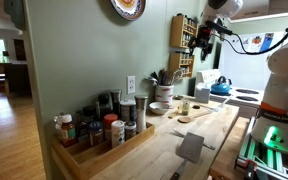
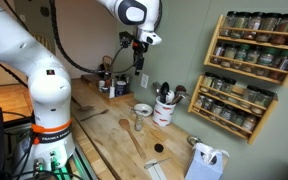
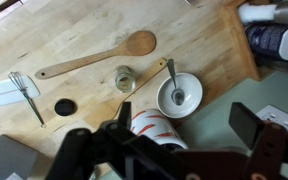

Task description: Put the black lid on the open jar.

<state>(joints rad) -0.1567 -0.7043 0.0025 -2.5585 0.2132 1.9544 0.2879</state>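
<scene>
The open jar (image 3: 125, 77) is a small clear glass jar standing upright on the wooden counter; it also shows in both exterior views (image 2: 138, 122) (image 1: 185, 106). The black lid (image 3: 64, 106) lies flat on the counter to the jar's lower left in the wrist view, apart from it, and shows as a dark disc in an exterior view (image 2: 159, 148). My gripper (image 3: 184, 115) is open and empty. It hangs high above the counter (image 2: 137, 60) (image 1: 202, 38), over the white crock and bowl, away from both jar and lid.
A wooden spoon (image 3: 102, 56) lies beside the jar. A white bowl with a metal spoon (image 3: 179, 95) and a red-striped white utensil crock (image 3: 156, 130) stand close by. A whisk (image 3: 24, 92) lies near the lid. Grouped spice bottles (image 1: 94, 128) and a wall spice rack (image 2: 246, 60) are nearby.
</scene>
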